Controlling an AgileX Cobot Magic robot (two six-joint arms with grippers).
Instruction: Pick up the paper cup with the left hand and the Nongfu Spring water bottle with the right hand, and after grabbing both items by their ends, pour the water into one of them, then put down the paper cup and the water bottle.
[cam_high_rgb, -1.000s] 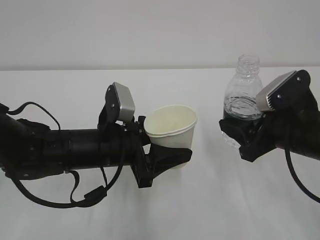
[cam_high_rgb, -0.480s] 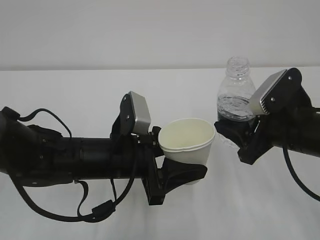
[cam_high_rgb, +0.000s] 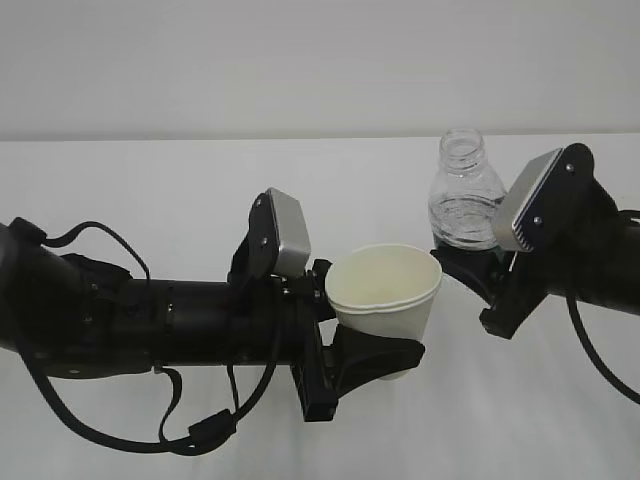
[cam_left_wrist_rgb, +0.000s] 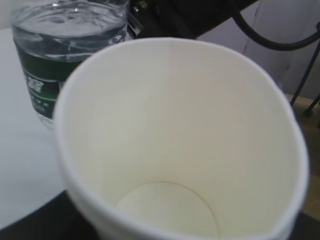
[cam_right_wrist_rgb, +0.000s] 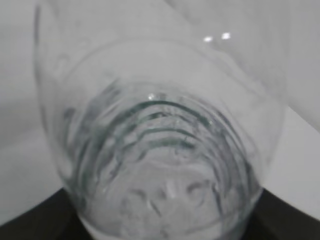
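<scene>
- Left hand (cam_high_rgb: 375, 355), black robot gripper with a light-grey rectangular plate: jaws set partly apart and clamped around the lower body of the small white tapered paper cup (cam_high_rgb: 385, 292); black fingers (cam_high_rgb: 380, 352) wrap the cup's base.
- Paper cup, same item: upright, raised clear of the white table (cam_high_rgb: 150, 190), rim uppermost; the left wrist view (cam_left_wrist_rgb: 170, 150) shows a cream inside, dry to the bottom.
- Left arm: stretched nearly level from the left edge toward centre, looping black cables (cam_high_rgb: 190, 430) hanging beneath it.
- Right hand (cam_high_rgb: 480, 270), black robot gripper with a light-grey plate: jaws partly apart and closed on the lower part of the small clear ribbed plastic bottle (cam_high_rgb: 465, 200).
- Bottle, same item: uncapped, held almost upright, off the table, just right of the cup and slightly higher; dark green label band seen in the left wrist view (cam_left_wrist_rgb: 42, 75).
- Water (cam_left_wrist_rgb: 70, 25), clear liquid: standing inside the bottle, level near its shoulder.
- Right arm: enters from the right edge, sloping down toward the bottle.
</scene>
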